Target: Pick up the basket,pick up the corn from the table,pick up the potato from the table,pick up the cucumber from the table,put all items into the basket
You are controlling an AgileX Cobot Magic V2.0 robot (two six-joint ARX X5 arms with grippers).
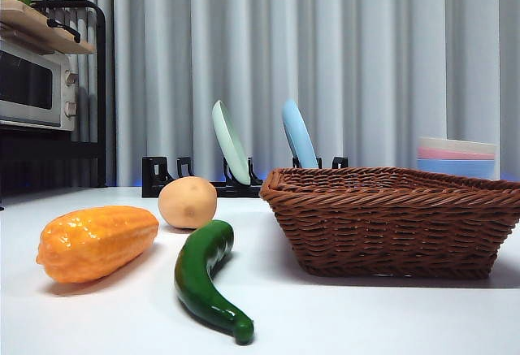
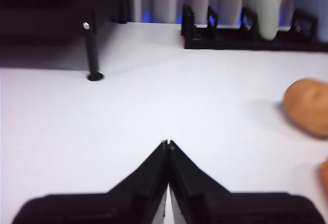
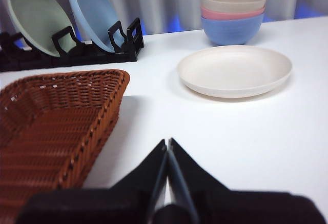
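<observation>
I'm seeing left gripper point(image 2: 167, 143) pinched closed over bare white table point(image 1: 341, 322), smooth tan potato point(image 2: 309, 106) lying off to side. Right gripper point(image 3: 167, 141) closed too, hanging beside woven brown basket point(image 3: 56, 126). Bumpy orange corn point(image 1: 96, 242) and glossy curved cucumber point(image 1: 205, 278) sitting apart from basket.

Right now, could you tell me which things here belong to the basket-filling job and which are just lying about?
Part of the job:
wicker basket
corn
potato
cucumber

Just lying about:
green plate and blue plate in the black rack
stacked bowls
cream plate
microwave
</observation>
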